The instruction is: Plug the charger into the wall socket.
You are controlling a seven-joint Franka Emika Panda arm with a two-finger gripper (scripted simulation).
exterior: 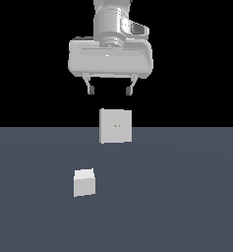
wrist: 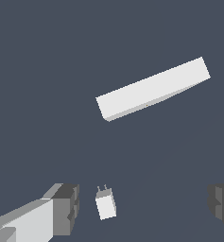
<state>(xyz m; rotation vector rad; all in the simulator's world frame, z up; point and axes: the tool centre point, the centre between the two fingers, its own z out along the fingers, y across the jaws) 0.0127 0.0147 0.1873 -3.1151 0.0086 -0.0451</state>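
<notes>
The charger is a small white cube-like block resting on the grey floor, nearer the camera and toward the exterior view's left of the socket. In the wrist view the charger shows two thin prongs on one end. The wall socket is an upright white square plate with two tiny holes at its centre; from the wrist it appears as a long white slab, the wall socket seen edge-on. My gripper hangs open high above both, holding nothing. Its dark fingertips frame the charger in the wrist view.
A flat dark grey floor spreads under everything, with black background above the horizon. Nothing else stands on it.
</notes>
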